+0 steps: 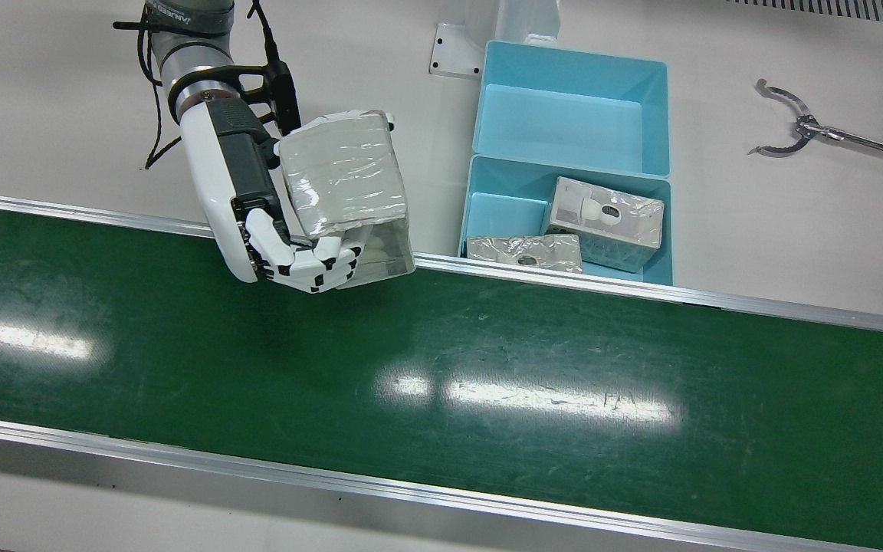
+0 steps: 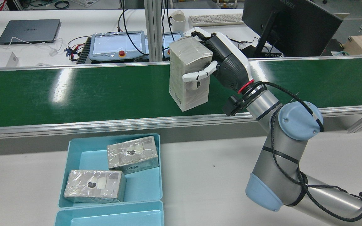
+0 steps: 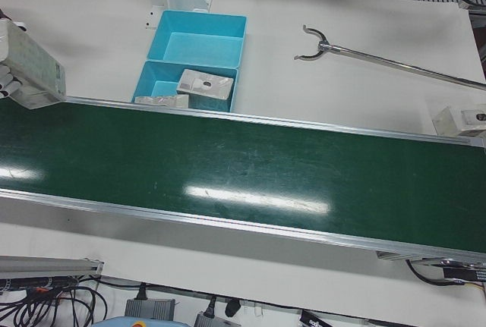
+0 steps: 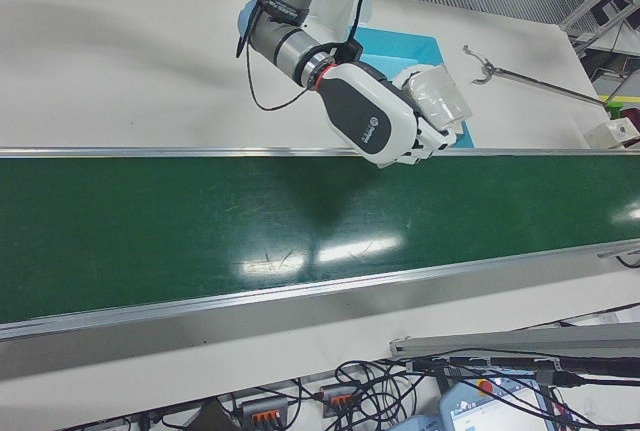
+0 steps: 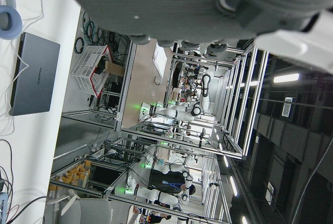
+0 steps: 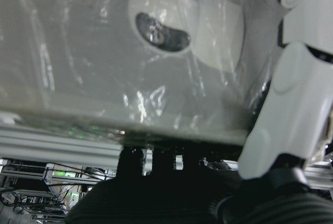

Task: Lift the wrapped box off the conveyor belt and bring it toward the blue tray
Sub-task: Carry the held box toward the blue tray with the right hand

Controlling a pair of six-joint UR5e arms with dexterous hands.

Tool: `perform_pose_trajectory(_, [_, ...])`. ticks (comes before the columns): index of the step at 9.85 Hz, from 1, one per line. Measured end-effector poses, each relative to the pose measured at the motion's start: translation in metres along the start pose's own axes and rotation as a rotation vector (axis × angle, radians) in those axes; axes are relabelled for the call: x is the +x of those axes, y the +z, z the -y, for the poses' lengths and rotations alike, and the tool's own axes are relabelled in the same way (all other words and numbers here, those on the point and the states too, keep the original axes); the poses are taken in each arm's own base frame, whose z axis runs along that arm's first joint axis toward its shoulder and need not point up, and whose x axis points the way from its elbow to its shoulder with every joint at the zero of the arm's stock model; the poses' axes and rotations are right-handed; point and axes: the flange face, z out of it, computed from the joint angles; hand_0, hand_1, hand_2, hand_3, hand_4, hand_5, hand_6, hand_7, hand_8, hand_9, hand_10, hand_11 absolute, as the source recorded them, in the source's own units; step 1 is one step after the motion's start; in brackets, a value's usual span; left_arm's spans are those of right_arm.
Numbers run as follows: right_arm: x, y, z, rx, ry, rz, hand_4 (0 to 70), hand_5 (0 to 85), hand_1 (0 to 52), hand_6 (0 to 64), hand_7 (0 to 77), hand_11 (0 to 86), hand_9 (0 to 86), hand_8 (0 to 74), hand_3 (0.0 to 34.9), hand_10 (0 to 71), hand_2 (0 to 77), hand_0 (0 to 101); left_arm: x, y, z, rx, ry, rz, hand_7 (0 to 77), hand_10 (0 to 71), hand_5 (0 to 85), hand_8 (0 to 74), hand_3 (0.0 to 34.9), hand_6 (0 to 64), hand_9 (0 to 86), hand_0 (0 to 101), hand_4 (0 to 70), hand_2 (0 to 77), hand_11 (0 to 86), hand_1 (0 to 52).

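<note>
— Where are you in the task?

— I have the right robot hand clamped around the wrapped box, lifted clear above the conveyor belt near its counter-side edge. This is the carry step, I judge. Next I need to swing it sideways toward the blue tray without loosening my hold.

— And the left robot hand?

— It is open and holds nothing.

— Counts?

— One box held, two wrapped boxes already in the tray, two trays end to end.
</note>
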Motion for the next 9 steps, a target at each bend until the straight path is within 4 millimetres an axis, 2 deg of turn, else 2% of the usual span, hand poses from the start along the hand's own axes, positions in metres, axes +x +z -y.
perform_pose_trajectory(3, [0.052, -0.005, -0.038, -0.027, 0.027, 0.017, 7.6, 69.8, 6.0, 44.2, 43.1, 52.4, 54.5, 52.9, 0.0, 49.6, 22.9, 47, 0.000, 0.000, 0.000, 0.000, 0.000, 0.000, 0.5, 0.5, 0.5, 0.5, 0.0, 0.0, 0.0, 0, 0.0, 0.5, 0.5, 0.0])
perform_pose_trajectory(4, [0.066, -0.006, -0.050, -0.028, 0.034, 0.020, 9.8, 69.3, 6.0, 45.3, 43.1, 52.4, 54.5, 55.1, 0.0, 50.7, 23.5, 47, 0.000, 0.000, 0.000, 0.000, 0.000, 0.000, 0.5, 0.5, 0.5, 0.5, 0.0, 0.0, 0.0, 0, 0.0, 0.5, 0.5, 0.0])
perform_pose_trajectory(8, [0.121, -0.013, -0.089, -0.087, 0.106, 0.023, 9.3, 70.4, 4.9, 46.4, 43.6, 52.9, 54.0, 57.3, 0.0, 52.4, 24.0, 46, 0.000, 0.000, 0.000, 0.000, 0.000, 0.000, 0.5, 0.5, 0.5, 0.5, 0.0, 0.0, 0.5, 0, 0.0, 0.5, 0.5, 0.0])
perform_pose_trajectory(9, [0.133, -0.016, -0.096, -0.105, 0.117, 0.024, 9.3, 70.4, 4.4, 46.4, 44.2, 52.9, 54.0, 57.3, 0.0, 52.9, 20.7, 46, 0.000, 0.000, 0.000, 0.000, 0.000, 0.000, 0.0, 0.5, 0.5, 0.5, 0.0, 0.0, 0.5, 0, 0.0, 0.5, 0.5, 0.0])
